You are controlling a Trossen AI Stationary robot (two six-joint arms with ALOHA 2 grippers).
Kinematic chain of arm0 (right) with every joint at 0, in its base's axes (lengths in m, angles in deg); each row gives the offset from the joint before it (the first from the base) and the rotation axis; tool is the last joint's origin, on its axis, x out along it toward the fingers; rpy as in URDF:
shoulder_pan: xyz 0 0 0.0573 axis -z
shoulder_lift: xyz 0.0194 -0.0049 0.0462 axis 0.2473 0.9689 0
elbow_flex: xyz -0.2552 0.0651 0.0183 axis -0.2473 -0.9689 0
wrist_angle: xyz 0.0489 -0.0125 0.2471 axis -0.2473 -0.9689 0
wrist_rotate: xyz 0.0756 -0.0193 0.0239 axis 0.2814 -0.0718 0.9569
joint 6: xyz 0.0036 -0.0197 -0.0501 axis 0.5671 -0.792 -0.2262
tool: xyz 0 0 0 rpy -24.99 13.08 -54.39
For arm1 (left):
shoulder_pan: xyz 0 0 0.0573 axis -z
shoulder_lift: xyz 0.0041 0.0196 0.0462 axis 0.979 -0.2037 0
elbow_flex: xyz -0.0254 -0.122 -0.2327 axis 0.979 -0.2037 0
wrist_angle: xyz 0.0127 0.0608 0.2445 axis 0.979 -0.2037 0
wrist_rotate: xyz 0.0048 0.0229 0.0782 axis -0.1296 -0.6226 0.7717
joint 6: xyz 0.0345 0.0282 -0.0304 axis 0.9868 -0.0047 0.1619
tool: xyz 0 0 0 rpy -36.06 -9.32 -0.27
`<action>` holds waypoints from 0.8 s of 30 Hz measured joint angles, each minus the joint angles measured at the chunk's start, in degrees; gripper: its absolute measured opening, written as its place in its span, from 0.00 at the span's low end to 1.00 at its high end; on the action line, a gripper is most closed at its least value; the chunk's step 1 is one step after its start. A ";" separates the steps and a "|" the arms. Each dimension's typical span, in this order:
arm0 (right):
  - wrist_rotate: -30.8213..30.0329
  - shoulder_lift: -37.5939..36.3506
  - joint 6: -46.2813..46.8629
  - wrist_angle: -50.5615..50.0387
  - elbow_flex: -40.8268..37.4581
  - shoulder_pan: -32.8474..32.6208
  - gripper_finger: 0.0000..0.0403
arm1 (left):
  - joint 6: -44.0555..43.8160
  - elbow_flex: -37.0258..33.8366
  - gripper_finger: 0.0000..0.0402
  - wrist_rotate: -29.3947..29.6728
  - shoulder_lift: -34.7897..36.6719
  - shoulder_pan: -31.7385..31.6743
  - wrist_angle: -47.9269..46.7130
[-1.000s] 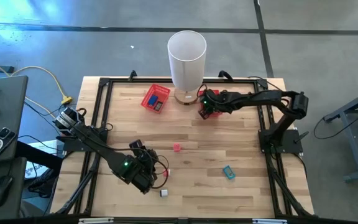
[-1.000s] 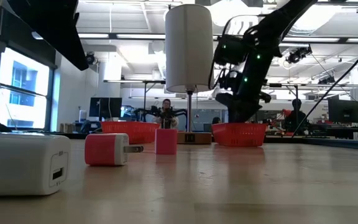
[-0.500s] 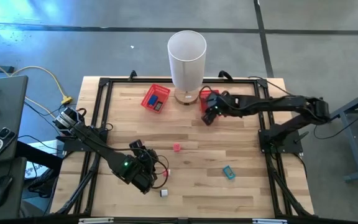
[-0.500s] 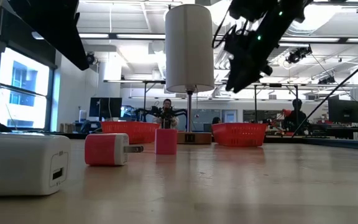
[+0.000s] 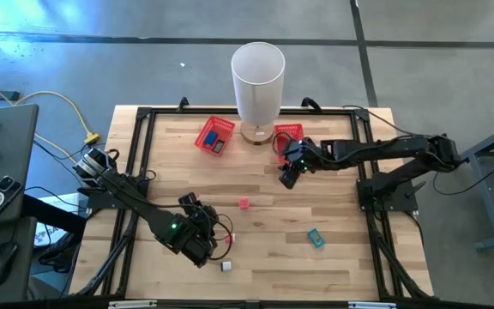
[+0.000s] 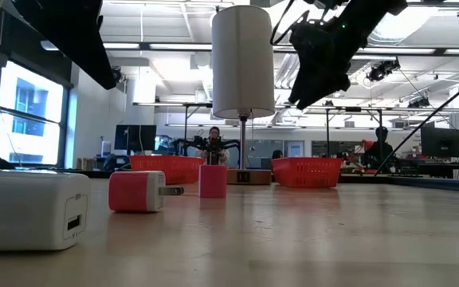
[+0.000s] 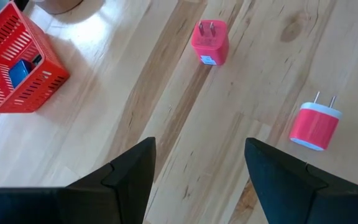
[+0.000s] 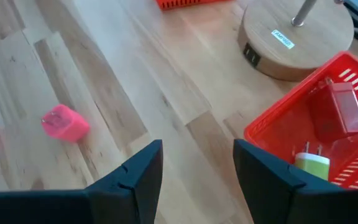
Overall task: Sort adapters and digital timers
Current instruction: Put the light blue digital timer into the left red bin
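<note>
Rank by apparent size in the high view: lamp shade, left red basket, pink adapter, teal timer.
1. Lamp shade, nearest the overhead camera, so it may look oversized
2. Left red basket
3. Teal timer
4. Pink adapter, close to the timer; that order is unsure

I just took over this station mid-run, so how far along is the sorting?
Done: the right basket holds a red adapter and a light one; the left basket holds a blue timer.

In hand: nothing. The right gripper hangs open and empty near its basket; the left gripper is open and empty too.

Left: pink adapters, a white adapter and a teal timer lie loose on the table.
</note>
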 joint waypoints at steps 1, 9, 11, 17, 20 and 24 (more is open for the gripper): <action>-0.32 0.00 0.76 0.38 -0.01 -0.14 0.47 | 0.00 0.00 0.59 0.00 0.00 0.00 -0.01; -1.48 0.00 2.52 0.39 0.00 -0.27 0.52 | 0.01 0.00 0.59 0.62 0.00 -0.01 0.00; -1.47 0.00 2.49 0.41 0.00 -0.27 0.52 | 0.02 0.00 0.59 0.68 0.00 0.00 -0.01; -0.88 0.22 1.26 0.28 -0.02 -0.27 0.53 | 0.09 0.00 0.59 0.70 0.00 -0.01 -0.01; 0.08 0.22 0.85 0.26 -0.02 -0.27 0.56 | 0.09 0.00 0.59 0.72 0.00 0.00 -0.01; 2.96 0.24 -3.27 0.62 -0.02 -0.27 0.60 | 0.09 0.00 0.59 0.76 0.00 -0.01 -0.01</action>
